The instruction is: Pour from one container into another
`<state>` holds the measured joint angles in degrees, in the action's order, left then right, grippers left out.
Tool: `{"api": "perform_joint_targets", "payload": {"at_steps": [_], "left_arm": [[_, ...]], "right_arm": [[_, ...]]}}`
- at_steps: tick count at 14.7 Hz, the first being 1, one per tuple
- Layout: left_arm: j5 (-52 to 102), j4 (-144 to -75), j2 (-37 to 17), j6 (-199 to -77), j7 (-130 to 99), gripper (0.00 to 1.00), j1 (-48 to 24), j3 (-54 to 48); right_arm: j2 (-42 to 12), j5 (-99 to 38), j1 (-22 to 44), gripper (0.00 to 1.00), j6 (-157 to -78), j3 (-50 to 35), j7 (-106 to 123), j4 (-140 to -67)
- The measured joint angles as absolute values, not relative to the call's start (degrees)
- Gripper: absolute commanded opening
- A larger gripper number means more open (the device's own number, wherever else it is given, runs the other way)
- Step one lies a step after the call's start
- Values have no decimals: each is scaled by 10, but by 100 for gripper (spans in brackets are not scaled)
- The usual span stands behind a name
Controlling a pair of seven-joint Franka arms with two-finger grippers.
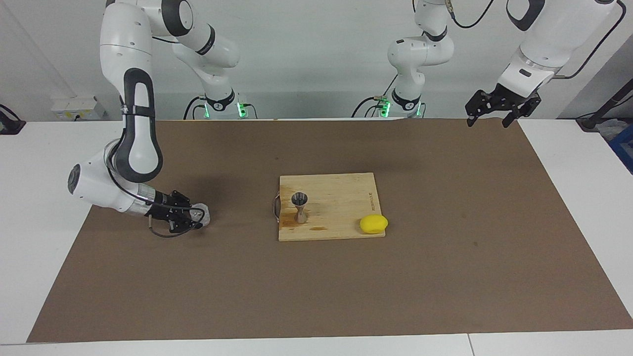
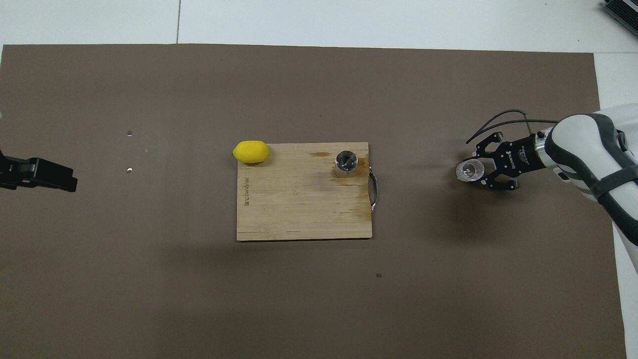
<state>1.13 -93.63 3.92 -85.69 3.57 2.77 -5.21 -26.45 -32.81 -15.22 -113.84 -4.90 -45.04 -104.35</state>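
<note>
At left of the facing view, right pincer [image 1: 197,217] encloses the clear cup [image 1: 202,214], grip undeterminable; left pincer [image 1: 487,120] waits released, upper right.

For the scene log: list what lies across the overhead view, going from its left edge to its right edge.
left gripper → lemon → cutting board → jigger → clear cup → right gripper

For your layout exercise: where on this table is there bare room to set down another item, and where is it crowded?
Most of the brown mat is bare, especially between the cutting board and the edge farthest from the robots. The board is open between the steel jigger and the lemon. It is crowded only where the right gripper sits around the clear cup. The left gripper waits.
</note>
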Motion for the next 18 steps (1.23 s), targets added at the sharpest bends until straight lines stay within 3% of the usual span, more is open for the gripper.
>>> {"api": "perform_joint_targets", "payload": {"at_steps": [2,7,15,18], "left_arm": [[11,-936,39,-857,36,100,28,-52],[11,-936,39,-857,36,100,28,-52],[11,-936,39,-857,36,100,28,-52],[11,-936,39,-857,36,100,28,-52]], "right_arm": [[-257,-327,-154,97,-1140,-49,-450,-1041],[-178,-266,-144,99,-1137,-54,-443,-1037],[-97,-59,-18,99,-1114,-57,-340,-1038],[-66,-21,1,99,-1109,-58,-310,-1036]]}}
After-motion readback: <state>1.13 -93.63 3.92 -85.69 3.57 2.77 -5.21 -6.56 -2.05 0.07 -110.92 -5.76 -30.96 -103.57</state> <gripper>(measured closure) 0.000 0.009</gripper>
